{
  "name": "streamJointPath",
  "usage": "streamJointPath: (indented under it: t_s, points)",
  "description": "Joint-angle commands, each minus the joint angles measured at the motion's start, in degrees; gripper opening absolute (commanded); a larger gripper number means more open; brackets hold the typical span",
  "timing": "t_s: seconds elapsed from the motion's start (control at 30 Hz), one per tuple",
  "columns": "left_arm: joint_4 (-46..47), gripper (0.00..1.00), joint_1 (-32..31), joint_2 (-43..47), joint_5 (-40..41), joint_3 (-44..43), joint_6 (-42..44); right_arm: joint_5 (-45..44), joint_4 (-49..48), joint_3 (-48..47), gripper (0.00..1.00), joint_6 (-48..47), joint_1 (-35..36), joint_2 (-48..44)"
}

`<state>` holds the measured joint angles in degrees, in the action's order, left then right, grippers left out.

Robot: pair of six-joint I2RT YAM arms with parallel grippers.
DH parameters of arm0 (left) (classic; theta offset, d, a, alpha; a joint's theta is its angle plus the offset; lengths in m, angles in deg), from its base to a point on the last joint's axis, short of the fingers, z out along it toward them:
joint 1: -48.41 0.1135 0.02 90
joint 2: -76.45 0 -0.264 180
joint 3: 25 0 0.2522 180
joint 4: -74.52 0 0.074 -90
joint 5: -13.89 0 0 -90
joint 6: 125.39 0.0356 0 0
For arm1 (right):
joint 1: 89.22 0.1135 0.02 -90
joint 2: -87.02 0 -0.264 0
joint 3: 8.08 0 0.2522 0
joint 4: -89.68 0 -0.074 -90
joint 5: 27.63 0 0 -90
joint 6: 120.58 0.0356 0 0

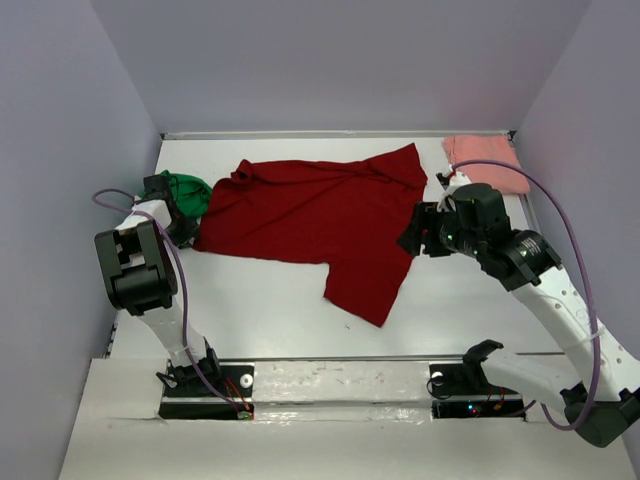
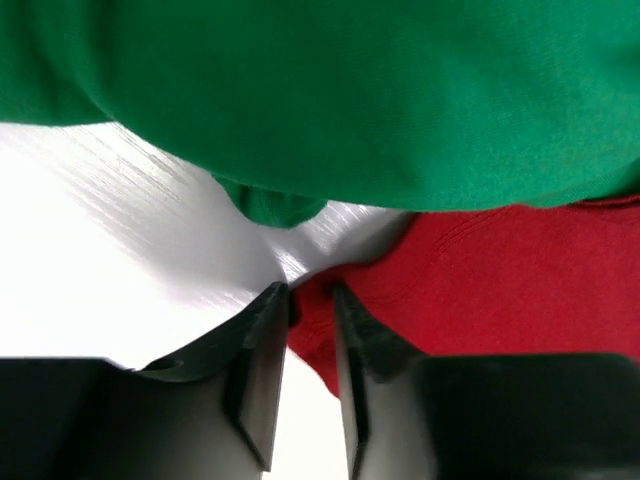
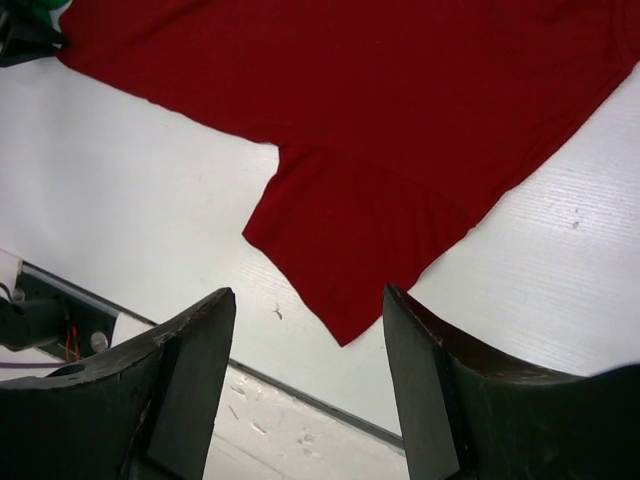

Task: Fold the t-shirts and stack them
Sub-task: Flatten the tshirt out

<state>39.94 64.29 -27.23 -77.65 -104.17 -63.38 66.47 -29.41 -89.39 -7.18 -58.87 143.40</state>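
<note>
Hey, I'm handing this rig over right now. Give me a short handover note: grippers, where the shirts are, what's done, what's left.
Left gripper: jaws narrow, with the edge of the red shirt between them; a firm grip is not certain.
Right gripper: open and empty, above the red shirt's right edge.
Red shirt: spread unfolded mid-table.
Green shirt: bunched at the far left, against the red one.
Pink shirt: far right corner; can't tell if it is folded.
Done: nothing stacked yet.
Left: fold red and green, check pink, stack all three.
</note>
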Motion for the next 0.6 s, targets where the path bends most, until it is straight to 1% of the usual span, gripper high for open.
streamJointPath:
  t_s: [0.0,0.03,0.13,0.17,0.2,0.33,0.43,0.47,0.53,0.57]
  points:
    - [-0.98,0.31,0.38,-0.03,-1.27,-0.07,0.04,-8.39,-1.28,0.92,0.66,2.00,-0.11,1.01]
    - [-0.98,0.27,0.29,0.14,-1.36,0.02,0.13,-11.80,-0.84,1.62,0.66,2.96,-0.11,2.67]
    - [-0.98,0.18,0.38,0.32,-1.53,0.37,0.04,-14.46,-0.31,3.21,0.66,4.45,-0.11,6.01]
    - [-0.98,0.07,0.38,0.49,-1.45,0.54,0.04,-15.60,-0.40,4.43,0.66,4.90,-0.11,8.28]
    - [-1.07,0.01,0.38,0.67,-1.53,0.72,0.04,-15.61,-0.40,5.05,0.66,5.69,-0.11,9.26]
    - [-0.98,0.00,0.29,3.47,-2.24,2.29,-0.05,-12.90,-3.21,12.07,0.65,10.87,0.50,8.84]
    - [-0.89,0.00,0.29,6.20,-1.01,3.35,0.04,-7.63,-4.79,16.99,0.65,13.33,2.51,7.00]
    - [-0.89,0.00,0.29,8.12,-0.66,4.05,-0.05,-7.96,-4.36,18.40,0.67,15.43,5.83,6.73]
    - [-0.89,0.00,0.12,9.89,-0.39,4.50,-0.14,-8.14,-4.27,19.03,0.70,17.55,9.89,6.99]
    - [-0.72,0.00,-0.49,11.81,0.22,5.19,-0.31,-7.45,-5.57,20.69,0.72,19.04,12.69,7.60]
